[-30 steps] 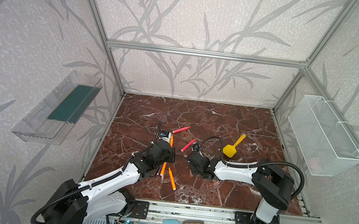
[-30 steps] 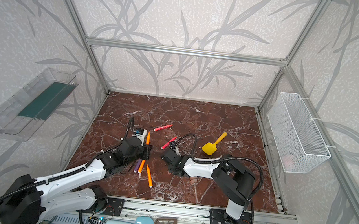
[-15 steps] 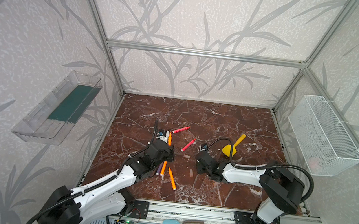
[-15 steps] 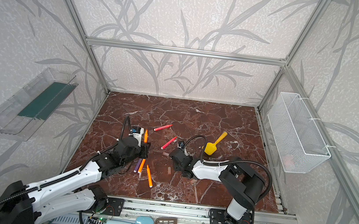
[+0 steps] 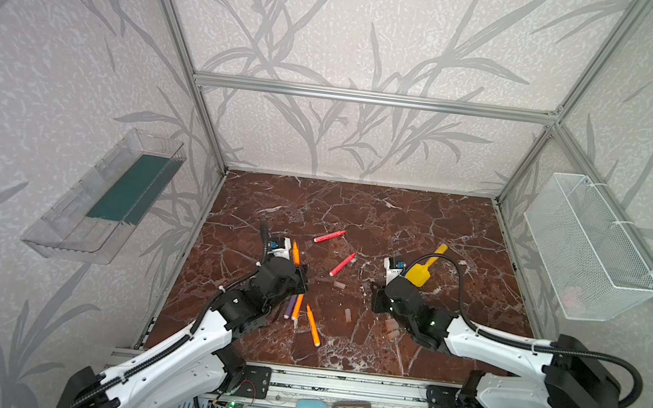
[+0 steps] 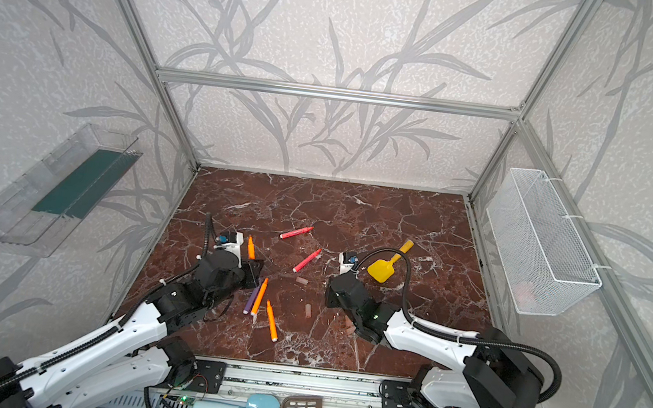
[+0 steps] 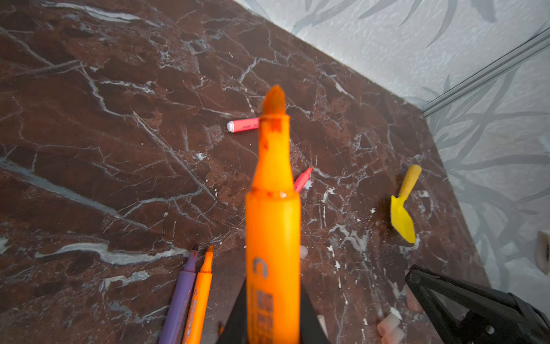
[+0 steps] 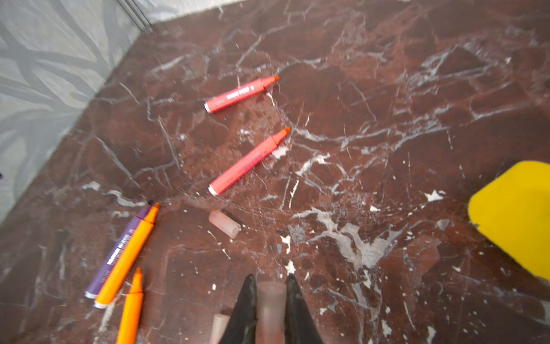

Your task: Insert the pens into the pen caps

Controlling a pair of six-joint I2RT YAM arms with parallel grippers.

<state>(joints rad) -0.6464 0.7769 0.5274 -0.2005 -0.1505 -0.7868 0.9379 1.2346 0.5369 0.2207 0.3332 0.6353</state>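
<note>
- Right wrist view, nearest the front: the right claw is clamped on a pale cap. A second ago its jaws were still closing and it reached further toward the middle, so the cap pickup looks just finished.
- Both top views hide that cap under the arm. They show only the claw drawn back to the right, with loose caps on the worktop between the two arms.
- Left claw grips an orange pen by its barrel, as it did a second ago. Pen and cap are both in hand but well apart, so joining them is the step that remains.
- Left wrist view shows the held pen's bare felt tip pointing away from the claw; the top views show only a short orange end.
- A purple pen and spare orange pens lie uncapped just on the near side of the left claw.
- Farthest out, two red pens and a yellow spatula lie untouched.
</note>
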